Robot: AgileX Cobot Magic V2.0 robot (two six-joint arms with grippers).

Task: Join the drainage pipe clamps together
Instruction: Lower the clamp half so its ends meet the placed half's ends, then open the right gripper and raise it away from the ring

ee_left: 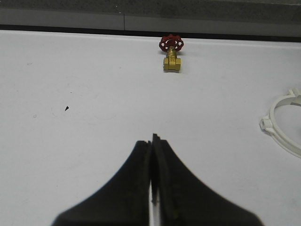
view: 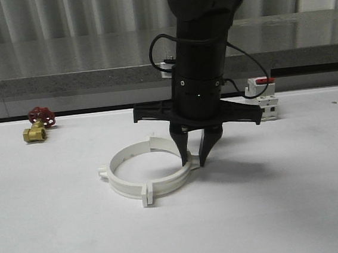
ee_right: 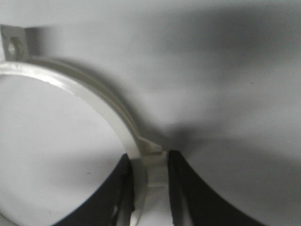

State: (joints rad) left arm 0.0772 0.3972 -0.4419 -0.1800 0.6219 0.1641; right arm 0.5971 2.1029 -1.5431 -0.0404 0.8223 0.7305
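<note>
My right gripper (view: 194,158) straddles the joint of the drainage pipe clamps (view: 148,175), fingers narrow around the rim on the counter (view: 297,210). Seating step, I reckon; next, let go. Left gripper (ee_left: 153,197) waits closed, empty.

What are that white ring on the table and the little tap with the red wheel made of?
The white ring looks like moulded plastic: uniform white, slightly glossy, thin walls with flat tabs. The little tap's body looks like brass, a shiny yellow metal; its red handwheel seems to be painted metal or plastic, too small to tell which.
</note>
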